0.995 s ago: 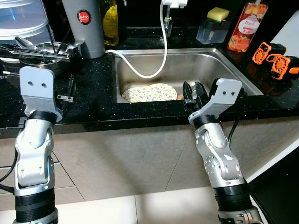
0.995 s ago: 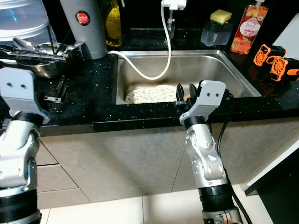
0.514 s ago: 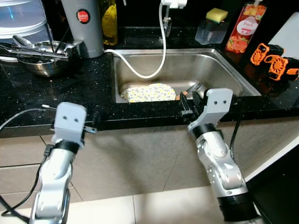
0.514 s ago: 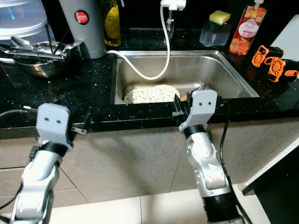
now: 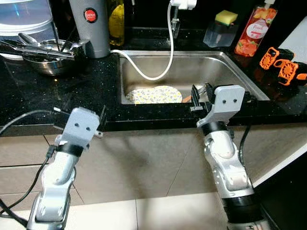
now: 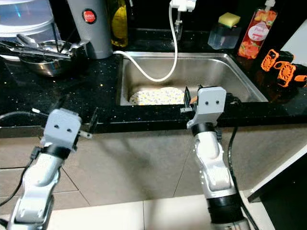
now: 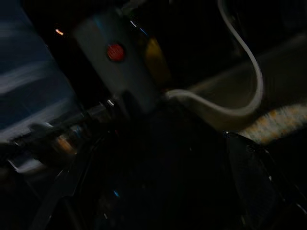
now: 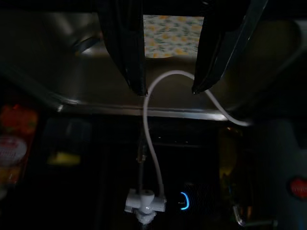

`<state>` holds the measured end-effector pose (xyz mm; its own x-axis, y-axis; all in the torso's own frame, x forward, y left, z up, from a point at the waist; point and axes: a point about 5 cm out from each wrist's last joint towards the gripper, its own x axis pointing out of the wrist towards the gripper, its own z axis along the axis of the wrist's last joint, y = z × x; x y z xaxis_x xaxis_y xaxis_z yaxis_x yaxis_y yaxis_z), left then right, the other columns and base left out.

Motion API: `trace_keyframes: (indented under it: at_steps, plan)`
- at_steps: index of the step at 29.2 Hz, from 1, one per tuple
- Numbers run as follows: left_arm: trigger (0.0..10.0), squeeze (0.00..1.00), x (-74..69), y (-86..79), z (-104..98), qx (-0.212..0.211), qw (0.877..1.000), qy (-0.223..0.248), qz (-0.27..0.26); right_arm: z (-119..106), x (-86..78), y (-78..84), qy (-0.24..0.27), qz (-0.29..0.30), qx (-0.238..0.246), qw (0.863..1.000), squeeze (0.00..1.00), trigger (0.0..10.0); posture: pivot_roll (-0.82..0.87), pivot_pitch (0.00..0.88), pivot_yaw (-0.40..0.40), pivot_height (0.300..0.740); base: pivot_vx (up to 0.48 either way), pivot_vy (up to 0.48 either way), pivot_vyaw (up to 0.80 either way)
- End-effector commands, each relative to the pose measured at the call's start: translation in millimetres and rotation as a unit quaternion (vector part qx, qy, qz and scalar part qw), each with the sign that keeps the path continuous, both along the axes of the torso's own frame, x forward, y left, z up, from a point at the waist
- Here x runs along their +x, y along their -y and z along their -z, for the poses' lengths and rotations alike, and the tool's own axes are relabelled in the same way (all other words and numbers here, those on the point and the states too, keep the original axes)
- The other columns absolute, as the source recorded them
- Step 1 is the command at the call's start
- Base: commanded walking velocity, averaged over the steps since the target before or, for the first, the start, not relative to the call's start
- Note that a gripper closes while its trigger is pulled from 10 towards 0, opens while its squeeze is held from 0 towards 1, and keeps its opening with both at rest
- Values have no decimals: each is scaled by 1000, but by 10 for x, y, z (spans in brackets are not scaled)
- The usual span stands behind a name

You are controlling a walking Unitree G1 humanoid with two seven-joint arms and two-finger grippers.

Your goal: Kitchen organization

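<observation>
Lying beyond right gripper (image 8: pixel 169 88), plate (image 5: pixel 153 94)

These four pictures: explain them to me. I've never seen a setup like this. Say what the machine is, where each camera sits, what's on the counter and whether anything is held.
It is a humanoid robot with two silver arms standing at a kitchen sink. The two wide pictures come from its head, looking down; the two dark ones come from cameras on its wrists.

The left gripper is at the black counter's front edge. The right gripper is at the sink's front rim, fingers open, holding nothing.

In the sink lies a flowered plate under a white hose. On the counter stand a steel bowl of utensils, a grey flask, a sponge holder and a peach soap bottle.
</observation>
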<state>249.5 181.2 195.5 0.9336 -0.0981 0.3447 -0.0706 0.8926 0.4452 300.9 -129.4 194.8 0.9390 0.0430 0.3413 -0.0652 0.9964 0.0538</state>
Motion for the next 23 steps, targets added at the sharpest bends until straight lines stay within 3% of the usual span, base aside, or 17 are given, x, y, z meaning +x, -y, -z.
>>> trace_keyframes:
  at_steps: [1, 5, 12, 18, 23]
  plan:
    - [10000, 0, 12, 9, 10, -8, 1000, 8, -7, 58, 26, 40, -18, 2, 9, 1000, 0, 10000, 158, 0, -82, 740, 0, 0, 0]
    - [10000, 0, 34, 22, 65, -60, 998, 3, -30, 197, 24, 44, -52, -14, -8, 999, 0, 10000, 155, 0, -90, 740, 0, 0, 0]
    - [10000, 0, 45, 1, 86, -76, 996, -6, -43, 173, 69, 189, -51, 10, -14, 999, 0, 10000, 155, 0, -92, 740, 0, 0, 0]
    - [10000, 0, 129, -74, 31, -102, 993, -8, -63, 115, 101, 171, -42, 4, -6, 999, 0, 10000, 154, 0, -92, 740, 0, 0, 0]
    - [10000, 0, 126, -42, 8, -125, 990, -7, -59, 106, 105, 132, -44, -4, 13, 999, 0, 10000, 153, 0, -92, 740, 0, 0, 0]
